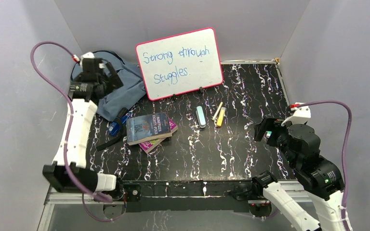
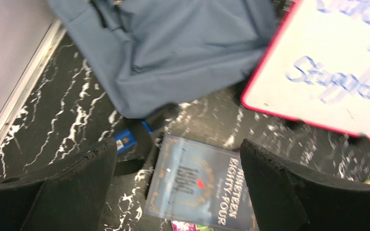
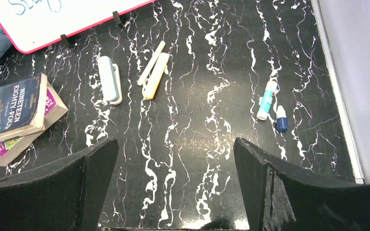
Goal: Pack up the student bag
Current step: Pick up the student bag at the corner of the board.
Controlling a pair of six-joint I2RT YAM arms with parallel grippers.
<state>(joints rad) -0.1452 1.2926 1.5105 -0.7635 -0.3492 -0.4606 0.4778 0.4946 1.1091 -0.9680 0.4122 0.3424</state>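
The student bag (image 1: 125,94), soft grey-blue fabric, lies slumped at the back left, partly behind the whiteboard (image 1: 180,62); it fills the top of the left wrist view (image 2: 173,53). My left gripper (image 1: 110,76) hovers open above the bag's left side with nothing between its fingers (image 2: 178,144). A blue book (image 1: 147,127) titled Nineteen Eighty-Four lies on a pink book (image 1: 166,134) just in front of the bag (image 2: 197,185) (image 3: 9,108). Over the table's right side, my right gripper (image 1: 262,129) is open and empty (image 3: 176,142).
A pale blue stapler (image 3: 110,85) and yellow markers (image 3: 154,72) lie mid-table. A glue stick (image 3: 267,100) and a small blue bottle (image 3: 282,120) lie near the right edge. A black strap (image 1: 108,142) and a small blue item (image 2: 127,139) trail from the bag.
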